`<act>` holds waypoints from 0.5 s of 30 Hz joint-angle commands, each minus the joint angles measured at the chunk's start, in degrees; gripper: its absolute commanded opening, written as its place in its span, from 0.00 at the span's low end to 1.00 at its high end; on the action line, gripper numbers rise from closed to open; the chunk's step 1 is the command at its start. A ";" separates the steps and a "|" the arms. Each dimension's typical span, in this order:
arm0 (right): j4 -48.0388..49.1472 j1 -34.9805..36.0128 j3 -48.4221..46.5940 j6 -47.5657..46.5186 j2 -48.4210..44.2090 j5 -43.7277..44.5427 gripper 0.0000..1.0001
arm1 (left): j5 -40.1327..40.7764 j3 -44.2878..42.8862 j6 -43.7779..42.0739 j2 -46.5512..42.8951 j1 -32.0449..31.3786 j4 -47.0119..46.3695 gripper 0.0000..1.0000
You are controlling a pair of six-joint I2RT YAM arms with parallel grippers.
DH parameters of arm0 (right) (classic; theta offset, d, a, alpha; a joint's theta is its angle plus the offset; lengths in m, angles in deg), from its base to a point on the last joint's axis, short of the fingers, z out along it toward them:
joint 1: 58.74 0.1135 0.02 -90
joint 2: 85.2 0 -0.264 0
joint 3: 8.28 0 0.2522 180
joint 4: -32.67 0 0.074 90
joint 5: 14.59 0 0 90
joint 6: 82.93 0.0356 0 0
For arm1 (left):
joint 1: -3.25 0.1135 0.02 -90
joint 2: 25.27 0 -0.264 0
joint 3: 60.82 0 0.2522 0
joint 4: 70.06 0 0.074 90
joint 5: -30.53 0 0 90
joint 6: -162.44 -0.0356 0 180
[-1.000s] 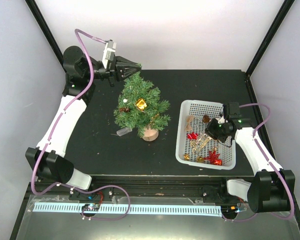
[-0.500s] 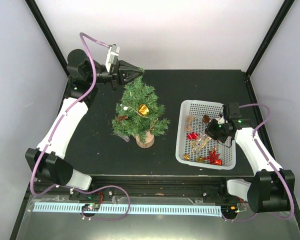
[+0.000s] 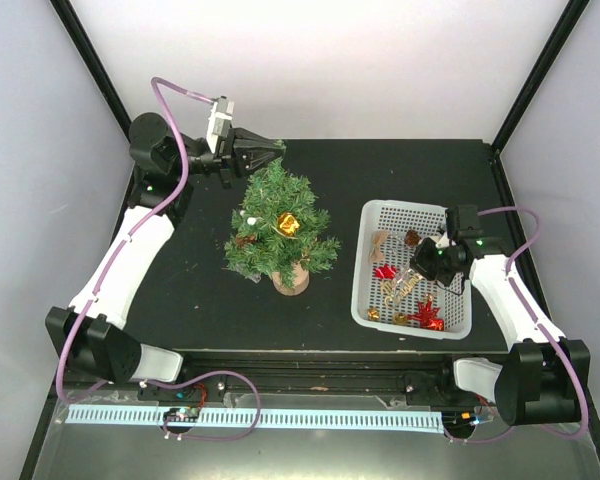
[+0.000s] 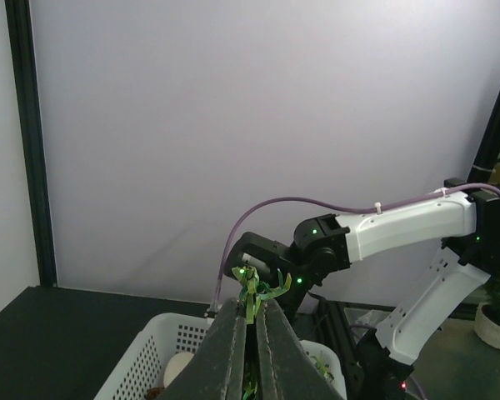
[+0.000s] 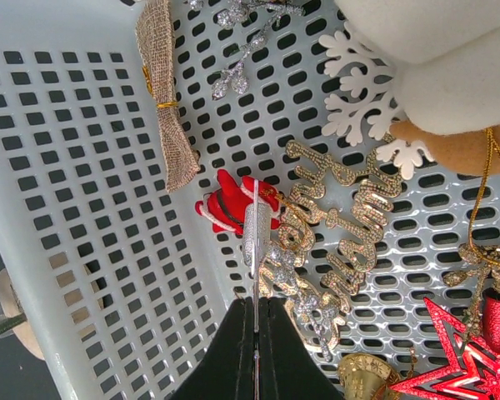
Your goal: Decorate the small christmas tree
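The small christmas tree [image 3: 280,225] stands mid-table on its wood disc base [image 3: 291,281], with a gold ornament [image 3: 287,223] hanging on it. My left gripper [image 3: 277,148] is shut on the tree's top sprig, which pokes out green between the fingers in the left wrist view [image 4: 254,302]. My right gripper [image 3: 417,272] is down in the white basket [image 3: 380,215]. It is shut on the thin hanger of a glittery silver ornament [image 5: 256,229], which lies over a red Santa piece [image 5: 232,204] and gold lettering [image 5: 350,225].
The basket also holds a burlap bow [image 5: 168,108], a white snowflake [image 5: 362,112], a red star [image 5: 462,367] and a gold bell [image 5: 362,375]. The table's back edge meets the wall right behind the left gripper. The basket rim [image 4: 142,362] shows to the right of the tree.
The tree's base has slid left and toward the near edge, and the tree stands straighter. My left gripper shifted slightly near the treetop. The right arm has not moved.
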 commanded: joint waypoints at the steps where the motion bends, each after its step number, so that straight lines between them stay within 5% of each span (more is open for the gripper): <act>1: -0.34 0.02 -1.65 -0.64 -0.35 -0.31 0.01 | 1.15 1.57 3.51 -2.26 -0.27 -5.69 0.02; 15: -1.42 -0.01 -2.28 -0.89 -0.99 -0.15 0.01 | 2.65 5.70 8.23 -3.63 0.00 -8.61 0.01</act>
